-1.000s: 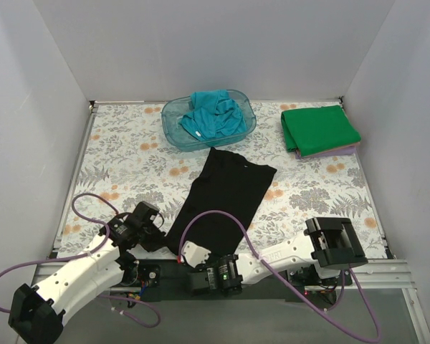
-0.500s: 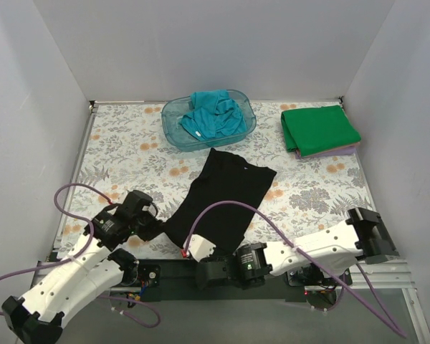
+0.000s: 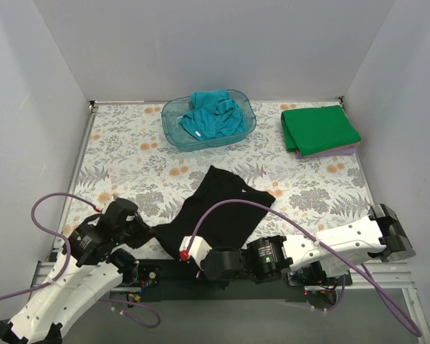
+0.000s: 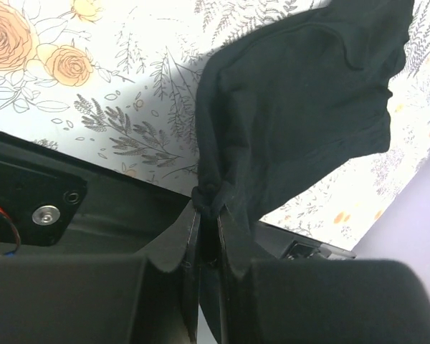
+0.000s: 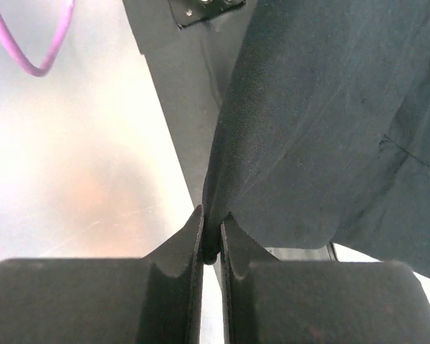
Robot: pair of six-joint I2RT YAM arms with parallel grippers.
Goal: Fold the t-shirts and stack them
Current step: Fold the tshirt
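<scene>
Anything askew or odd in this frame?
The black cloth t-shirt lies skewed and bunched at the near edge of the table, its hem pinched by the left gripper and right gripper. Nothing spilled or damaged.

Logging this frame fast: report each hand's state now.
Left hand: closed, pinching an edge of the black t-shirt.
Right hand: closed, pinching the same black t-shirt.

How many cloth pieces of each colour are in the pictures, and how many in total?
Black soft cloth t-shirt: 1
Teal crumpled t-shirt, in the translucent blue plastic tub: 1
Bright green folded t-shirt: 1
Pale purple folded cloth under the green one, only its edge visible: 1
Total: 4
</scene>
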